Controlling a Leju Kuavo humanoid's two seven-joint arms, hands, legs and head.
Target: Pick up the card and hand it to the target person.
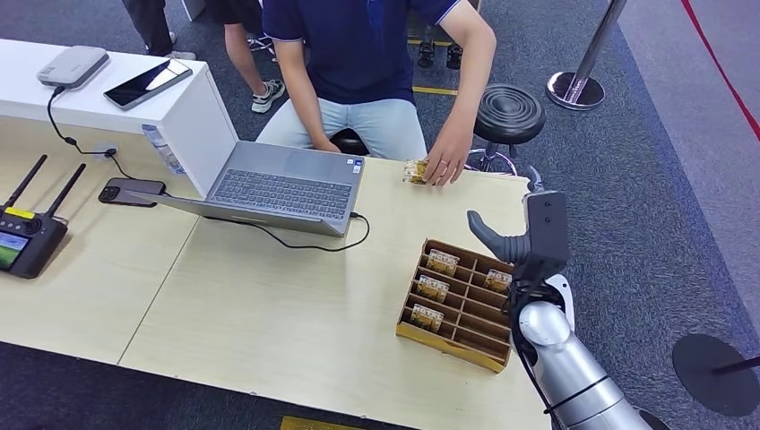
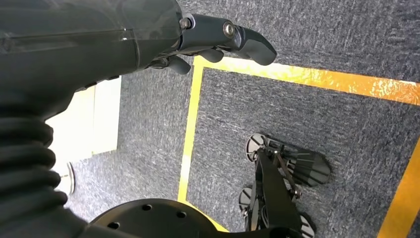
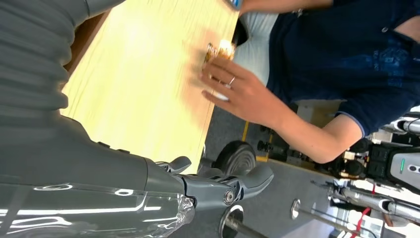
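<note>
A small gold-printed card (image 1: 414, 170) lies at the table's far edge, with a seated person's hand (image 1: 445, 164) resting on it. In the right wrist view the card (image 3: 221, 49) peeks out past that person's fingers (image 3: 242, 94). My right hand (image 1: 529, 235) is raised above the far right corner of a wooden divided box (image 1: 457, 300), thumb out, holding nothing; the right wrist view shows the same hand (image 3: 218, 181) empty. More cards (image 1: 442, 262) stand in the box's slots. My left hand (image 2: 213, 42) hangs over the carpet, empty, fingers loosely apart.
An open laptop (image 1: 282, 185) with a cable sits at the middle of the wooden table (image 1: 269, 313). A phone (image 1: 132, 191) and a remote controller (image 1: 27, 237) lie at the left. A black stool (image 1: 508, 112) and a stanchion base (image 1: 574, 90) stand beyond the table.
</note>
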